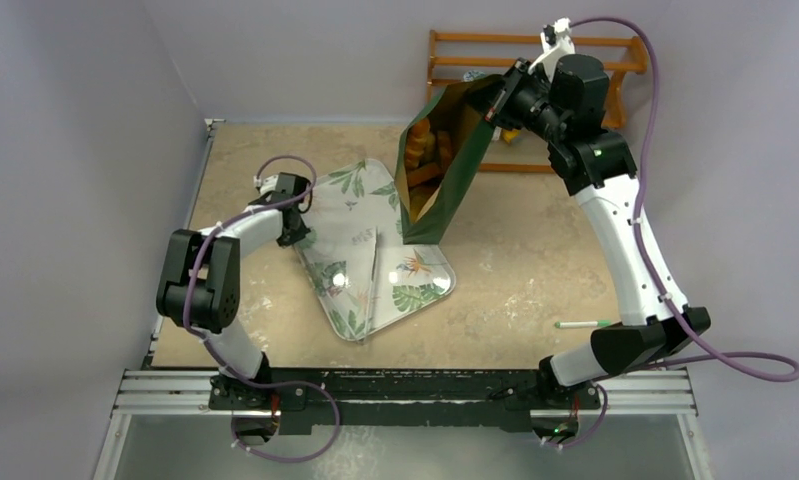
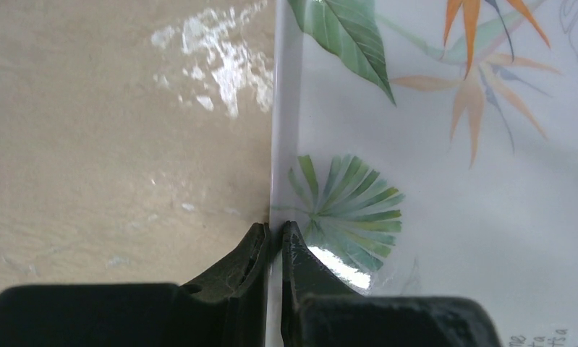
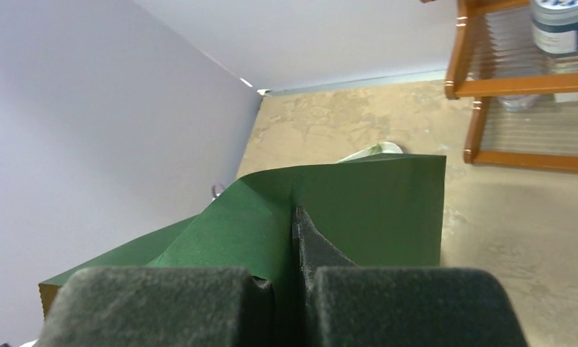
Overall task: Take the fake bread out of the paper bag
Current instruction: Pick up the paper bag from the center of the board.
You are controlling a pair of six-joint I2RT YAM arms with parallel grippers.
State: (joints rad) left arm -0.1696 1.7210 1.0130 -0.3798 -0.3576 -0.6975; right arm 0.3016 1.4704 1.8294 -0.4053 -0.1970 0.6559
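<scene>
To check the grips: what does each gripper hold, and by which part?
The left gripper pinches the tray by its rim. The right gripper pinches the paper bag by a fold of its green wall.

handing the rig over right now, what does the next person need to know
Left gripper: shut on the left rim of the leaf-patterned tray, moving it along the table.
Right gripper: shut on an upper edge of the green paper bag, holding it up and tilted at the tray's far side.
Fake bread: golden pieces show inside the open bag; none lies on the tray.
Done: bag gripped and held up, tray held.
Left: every bread piece has yet to come out, probably onto the tray.
</scene>
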